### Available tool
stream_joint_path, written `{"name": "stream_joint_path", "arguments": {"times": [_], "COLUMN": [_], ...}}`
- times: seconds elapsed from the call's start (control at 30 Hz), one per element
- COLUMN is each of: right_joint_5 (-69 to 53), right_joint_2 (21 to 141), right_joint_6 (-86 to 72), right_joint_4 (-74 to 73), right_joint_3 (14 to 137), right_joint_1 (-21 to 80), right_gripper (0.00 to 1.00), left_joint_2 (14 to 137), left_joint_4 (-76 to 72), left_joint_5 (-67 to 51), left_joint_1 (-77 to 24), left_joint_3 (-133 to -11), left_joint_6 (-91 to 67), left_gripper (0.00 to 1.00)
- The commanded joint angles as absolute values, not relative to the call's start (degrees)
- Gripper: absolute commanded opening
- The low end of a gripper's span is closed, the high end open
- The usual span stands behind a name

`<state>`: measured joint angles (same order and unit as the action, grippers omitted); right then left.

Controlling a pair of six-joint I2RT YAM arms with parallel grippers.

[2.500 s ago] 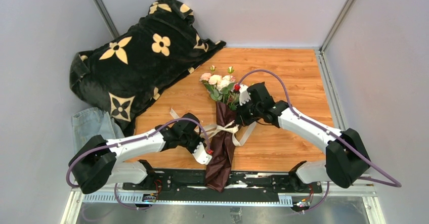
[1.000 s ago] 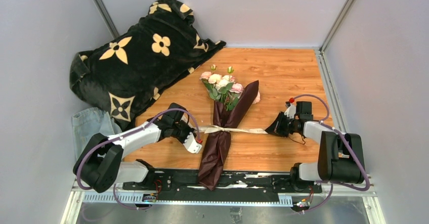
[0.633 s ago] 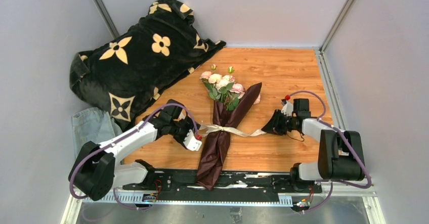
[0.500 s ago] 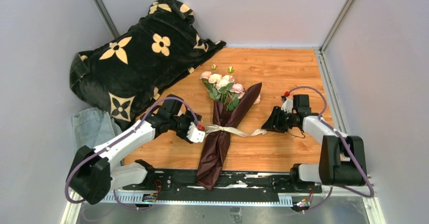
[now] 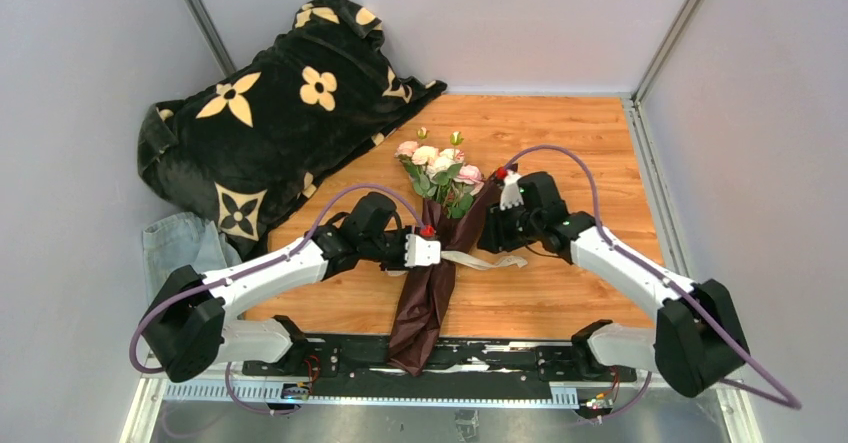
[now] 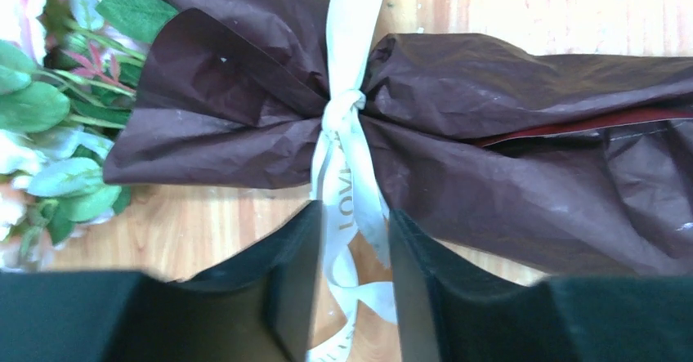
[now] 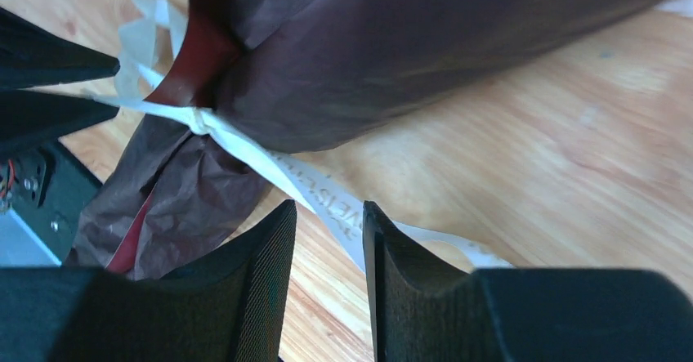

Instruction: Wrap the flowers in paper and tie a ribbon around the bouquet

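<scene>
From above, my left pincer (image 5: 432, 253) covered the knot and the left tail of the ribbon (image 5: 490, 260), so I could not tell there whether I touched either. My right pincer (image 5: 492, 240) hid part of the upper flap of the paper (image 5: 425, 303). The denim cloth (image 5: 180, 248) lay partly under the blanket (image 5: 270, 113).

In my left wrist view the flowers (image 6: 37, 133) were blurred and cut off by the left edge. The paper ran out at the right edge, and the ribbon left the bottom edge between my fingers (image 6: 278, 288). Only part of its lettering was readable.

In my right wrist view that lettering was smeared, the ribbon slipped behind one finger (image 7: 409, 297), and only a scrap of green showed at the top edge.
</scene>
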<state>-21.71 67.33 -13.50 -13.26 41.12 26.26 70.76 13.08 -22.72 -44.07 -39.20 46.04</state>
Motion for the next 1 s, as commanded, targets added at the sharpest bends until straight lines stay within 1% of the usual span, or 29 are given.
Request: {"name": "stream_joint_path", "arguments": {"times": [0.0,0.07,0.13,0.17,0.2,0.23,0.33,0.43,0.5,0.57,0.7,0.8,0.9,0.97], "right_joint_5": [-24.34,-25.52,-26.71,-27.23,-28.33,-29.3,-35.97,-36.29,-34.06,-29.01,-23.19,-23.42,-28.3,-33.15], "right_joint_2": [70.81,72.07,73.16,73.66,74.14,74.69,76.78,82.3,86.38,88.89,90.58,91.26,91.67,90.4], "right_joint_6": [-12.37,-12.79,-13.09,-13.02,-12.97,-12.91,-12.13,-13.11,-15.31,-17.37,-19.86,-17.47,-13.55,-8.56], "right_joint_4": [-9.48,-7.64,-5.85,-4.95,-3.86,-2.55,3.21,8.76,10.44,10.69,9.78,7.78,5.11,2.38], "right_joint_3": [42.4,42.37,42.4,42.44,42.64,42.81,43.55,44.33,45.53,46.02,45.08,46.04,48.61,50.21], "right_joint_1": [31.53,32.8,34.12,34.76,35.44,36.03,38.19,40.29,40.29,39.71,36.7,36.62,36.65,36.61], "right_gripper": [0.4,0.39,0.39,0.38,0.38,0.36,0.34,0.35,0.34,0.32,0.3,0.31,0.34,0.38], "left_joint_2": [71.43,71.48,71.23,71.27,71.21,71.11,69.64,67.6,66.85,65.87,62.15,58.39,53.5,49.88], "left_joint_4": [9.12,9.21,9.63,9.93,10.12,10.28,12.41,15.8,17.09,18.34,24.12,32.78,42.28,46.93], "left_joint_5": [-21.59,-21.59,-21.91,-21.96,-21.93,-21.9,-22.22,-21.88,-20.78,-20.37,-22.64,-23.43,-23.3,-23.42], "left_joint_1": [-44.74,-44.81,-44.9,-44.91,-44.91,-44.91,-44.91,-44.91,-44.91,-44.91,-44.91,-44.91,-44.91,-44.91], "left_joint_3": [-39.72,-39.57,-39.47,-39.47,-39.57,-39.76,-40.84,-40.78,-40.26,-40.14,-40.77,-38.96,-34.61,-32.07], "left_joint_6": [41.6,41.78,42.42,42.68,42.62,42.51,43.05,45.09,45.61,44.89,46.51,55.43,71.28,79.07], "left_gripper": [0.38,0.27,0.19,0.13,0.03,0.0,0.0,0.0,0.0,0.0,0.0,0.0,0.0,0.0]}}
